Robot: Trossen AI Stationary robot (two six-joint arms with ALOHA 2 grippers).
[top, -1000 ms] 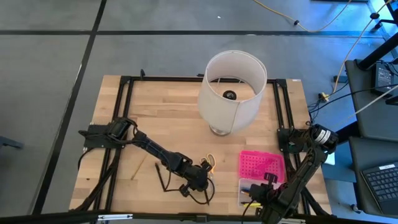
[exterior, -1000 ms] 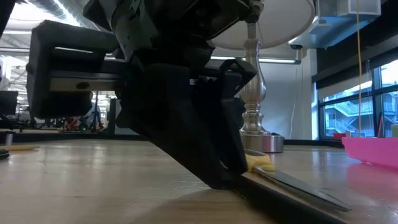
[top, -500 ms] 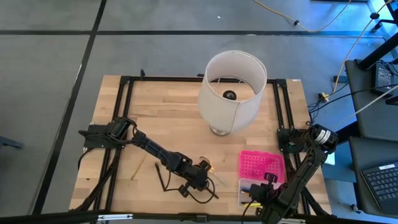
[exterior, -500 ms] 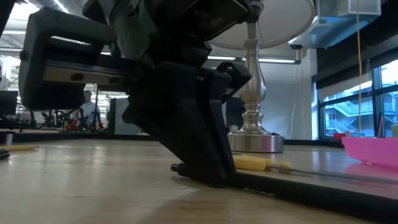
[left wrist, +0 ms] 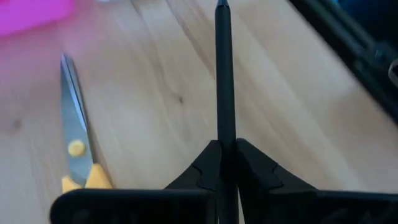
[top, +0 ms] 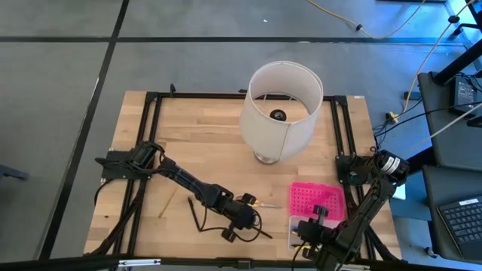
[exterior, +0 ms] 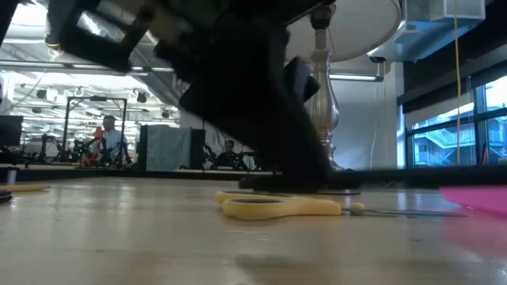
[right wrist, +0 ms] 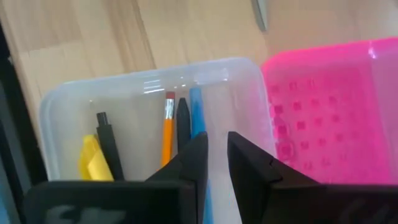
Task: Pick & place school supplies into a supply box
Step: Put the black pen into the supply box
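My left gripper (top: 242, 220) is shut on a thin black pen (left wrist: 222, 74) near the table's front middle. The pen is lifted above the wood. The yellow-handled scissors (top: 261, 203) lie flat on the table beside it and also show in the low view (exterior: 281, 207) and the left wrist view (left wrist: 78, 149). The supply box's clear base (right wrist: 155, 93) holds a pencil, a blue pen, a black pen and a yellow thing. Its pink dotted lid (top: 316, 199) lies next to it. My right gripper (right wrist: 216, 155) hovers over the base, its fingers a narrow gap apart and empty. My left gripper pinches the black pen's shaft (left wrist: 224, 140) between its two fingers. Most of the pen sticks out forward past the fingertips, in line with the fingers. The pen is lifted clear of the table and shows about level in the low view (exterior: 412, 176).
A big white lamp (top: 280, 109) stands at the table's far middle; its metal foot shows in the low view (exterior: 321, 119). A pencil (top: 167, 203) and a black pen (top: 197, 214) lie left of my left gripper. People show in the room beyond.
My left gripper has risen from the table with the black pen, which has come up off the wood to about level. The scissors have turned about on the table and now lie with their blades toward the pink lid.
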